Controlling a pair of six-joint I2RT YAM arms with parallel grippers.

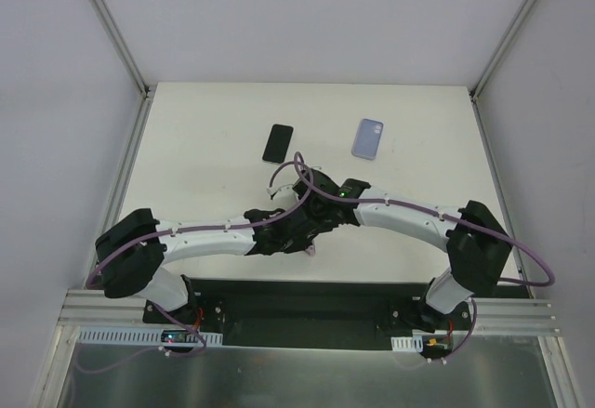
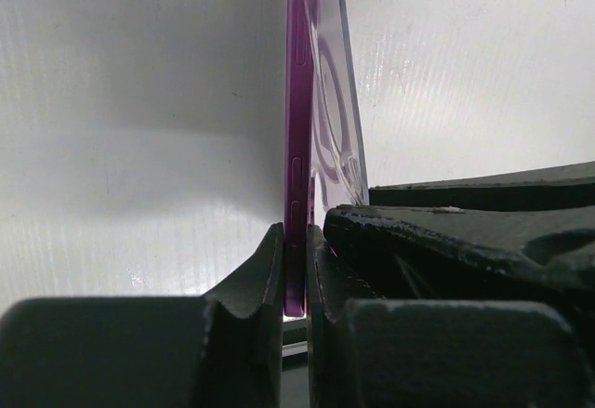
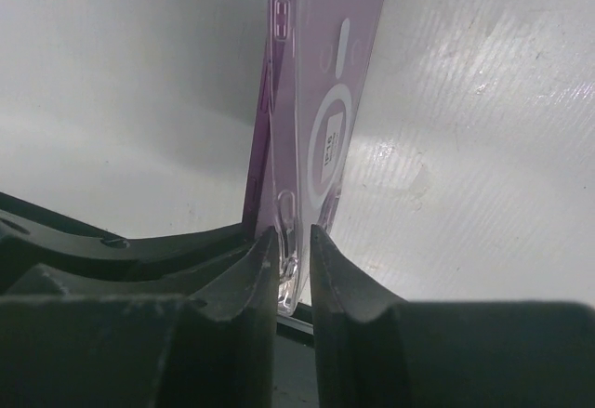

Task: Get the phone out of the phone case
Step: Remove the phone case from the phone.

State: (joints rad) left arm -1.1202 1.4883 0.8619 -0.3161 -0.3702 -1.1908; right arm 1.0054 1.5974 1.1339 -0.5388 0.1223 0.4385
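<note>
Left gripper: clenched on the edge of the purple phone, which stands upright.
Right gripper: fingers straddle the clear case; I cannot tell whether they pinch it.
Top view only: I see both grippers meeting over mid-table, with a black phone and a pale blue slab lying beyond.

A white sticker on the phone case carries print too small to read.

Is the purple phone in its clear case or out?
Partly out: the clear case has come away at one end from the purple phone held on edge.
</note>
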